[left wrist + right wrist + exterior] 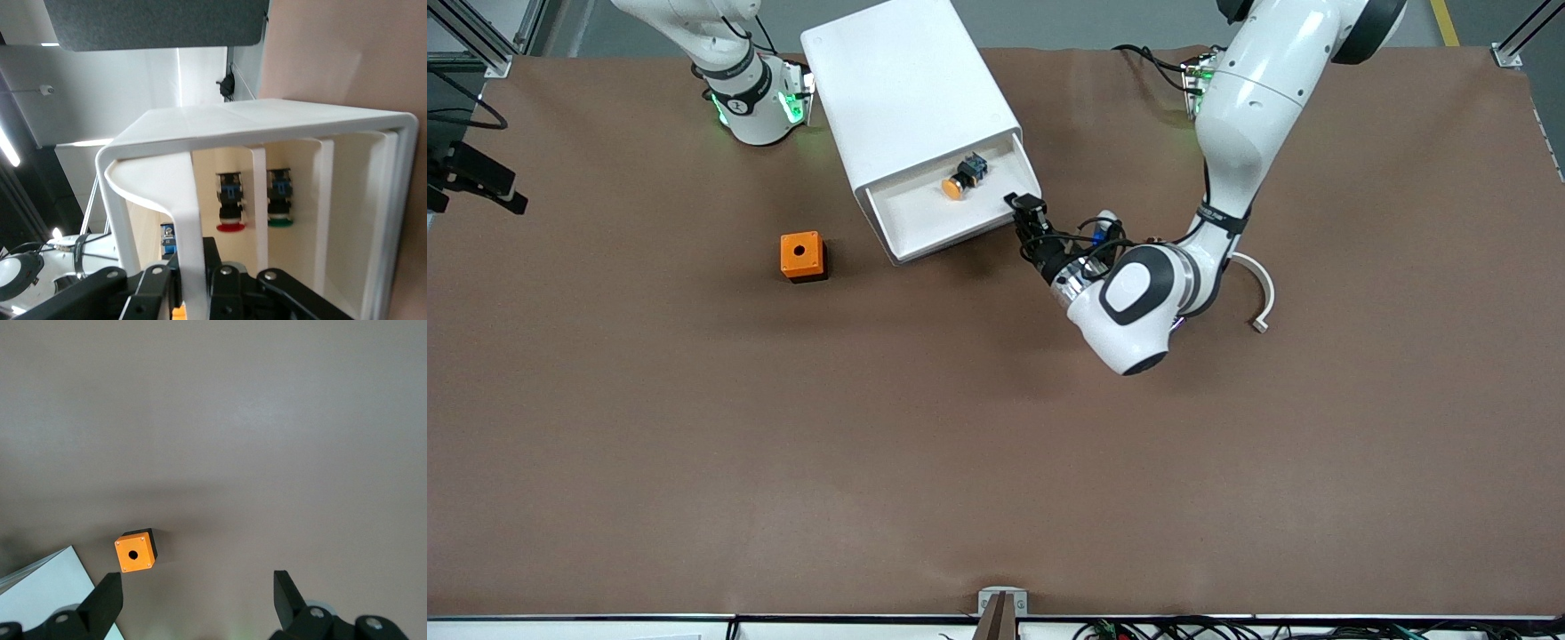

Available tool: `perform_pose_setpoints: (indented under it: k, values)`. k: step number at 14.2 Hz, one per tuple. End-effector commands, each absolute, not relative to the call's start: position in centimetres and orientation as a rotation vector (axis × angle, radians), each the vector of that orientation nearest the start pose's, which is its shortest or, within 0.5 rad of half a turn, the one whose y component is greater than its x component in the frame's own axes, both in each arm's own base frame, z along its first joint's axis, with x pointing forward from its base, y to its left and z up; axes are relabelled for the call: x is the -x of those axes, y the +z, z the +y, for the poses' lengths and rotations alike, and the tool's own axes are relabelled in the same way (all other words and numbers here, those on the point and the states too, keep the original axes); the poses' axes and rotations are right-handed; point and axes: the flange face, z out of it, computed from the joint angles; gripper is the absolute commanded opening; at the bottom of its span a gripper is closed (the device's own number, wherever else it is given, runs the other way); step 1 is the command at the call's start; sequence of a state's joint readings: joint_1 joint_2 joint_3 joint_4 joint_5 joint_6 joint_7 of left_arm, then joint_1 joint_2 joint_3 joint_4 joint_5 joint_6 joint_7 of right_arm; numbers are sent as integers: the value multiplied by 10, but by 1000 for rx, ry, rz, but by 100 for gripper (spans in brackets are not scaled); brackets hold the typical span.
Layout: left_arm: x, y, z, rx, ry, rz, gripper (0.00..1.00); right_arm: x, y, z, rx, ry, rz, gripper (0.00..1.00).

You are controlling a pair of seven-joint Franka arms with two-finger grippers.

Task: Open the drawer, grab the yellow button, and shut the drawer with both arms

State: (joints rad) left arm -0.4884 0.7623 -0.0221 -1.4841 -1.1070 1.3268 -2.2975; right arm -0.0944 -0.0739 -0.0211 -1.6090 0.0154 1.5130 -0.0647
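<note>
Nearest the front camera, the orange cube (pixel 801 256) sits on the counter (pixel 996 462), at about eight o'clock from the drawer (pixel 925 213) in the front view. The drawer stands pulled out of the cabinet (pixel 907 89) toward five o'clock. The left gripper (pixel 1024 206) is clamped on the drawer's front edge, at four o'clock from the button (pixel 963 176), which lies on its side inside the tray.

The right gripper (pixel 197 597) hangs high over the counter at the far left of the front view, fingers wide apart and empty.

The pick looks due. The left arm should keep pulling the tray further out. The right gripper should come straight down with its fingers spanning the button's narrow body, clear of the tray walls, and close gently so the round cap does not roll away.
</note>
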Motion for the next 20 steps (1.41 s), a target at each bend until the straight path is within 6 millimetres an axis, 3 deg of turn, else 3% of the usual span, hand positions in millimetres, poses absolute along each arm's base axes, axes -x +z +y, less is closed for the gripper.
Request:
perform_pose_setpoints:
  k: [1, 7, 11, 12, 13, 15, 17, 20]
  values:
    - [-527, 259, -396, 1043, 1579, -1823, 14, -545, 623, -69, 3129, 51, 89, 100]
    - [-550, 262, -370, 1029, 1593, -1883, 14, -568, 599, -96, 3131, 27, 34, 100]
    - [-553, 263, -368, 1032, 1595, -1890, 16, -570, 589, -104, 3132, 54, 56, 100]
    - [-553, 263, -368, 1032, 1595, -1890, 18, -576, 576, -105, 3132, 83, 51, 100]
    - [-553, 263, -368, 1035, 1594, -1890, 36, -583, 559, -104, 3149, 139, 41, 100]
    - [-553, 263, -367, 1071, 1611, -1885, 100, -583, 556, -100, 3149, 164, 65, 100]
    - [-558, 264, -361, 1118, 1643, -1884, 100, -576, 553, -95, 3123, 246, 214, 100]
    - [-568, 270, -351, 1188, 1691, -1889, 100, -569, 564, -64, 3119, 270, 338, 100]
